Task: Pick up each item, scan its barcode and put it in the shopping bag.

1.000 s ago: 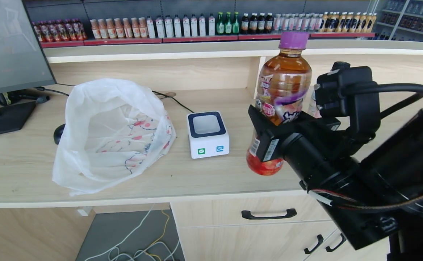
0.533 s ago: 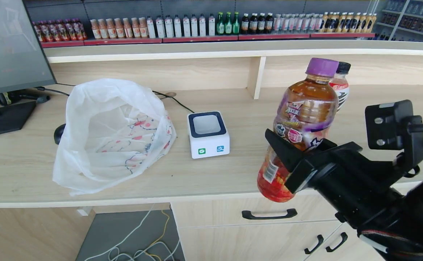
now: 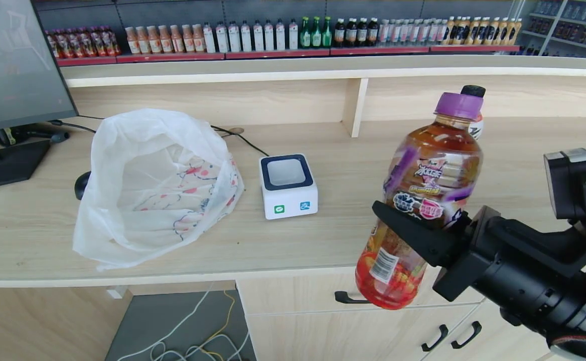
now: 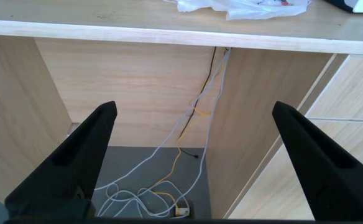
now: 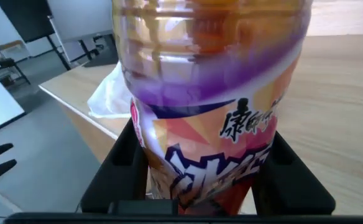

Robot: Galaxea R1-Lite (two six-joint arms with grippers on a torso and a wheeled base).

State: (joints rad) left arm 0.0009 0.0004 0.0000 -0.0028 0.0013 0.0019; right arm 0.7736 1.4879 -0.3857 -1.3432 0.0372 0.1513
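A tea bottle (image 3: 426, 190) with a purple cap hangs tilted above the counter's front edge, right of the scanner. My right gripper (image 3: 418, 223) is shut on its lower half; a barcode (image 3: 384, 258) shows near its base. In the right wrist view the bottle (image 5: 212, 106) sits between the black fingers (image 5: 116, 177). The white scanner (image 3: 288, 185) stands mid-counter, and the open white shopping bag (image 3: 152, 185) slumps to its left. A second bottle's black cap (image 3: 473, 91) peeks out behind the held one. My left gripper (image 4: 194, 155) hangs open below the counter edge.
A monitor (image 3: 12, 75) stands at the counter's far left with a black mouse (image 3: 81, 184) beside the bag. A wooden divider (image 3: 355, 108) rises behind the scanner. Drawers with black handles (image 3: 441, 337) lie under the counter, and loose cables (image 4: 169, 186) lie on the floor.
My right gripper has carried the bottle down and to the right, away from the scanner, out over the counter's front edge. The bottle has tilted and turned. The second bottle behind it is now mostly covered.
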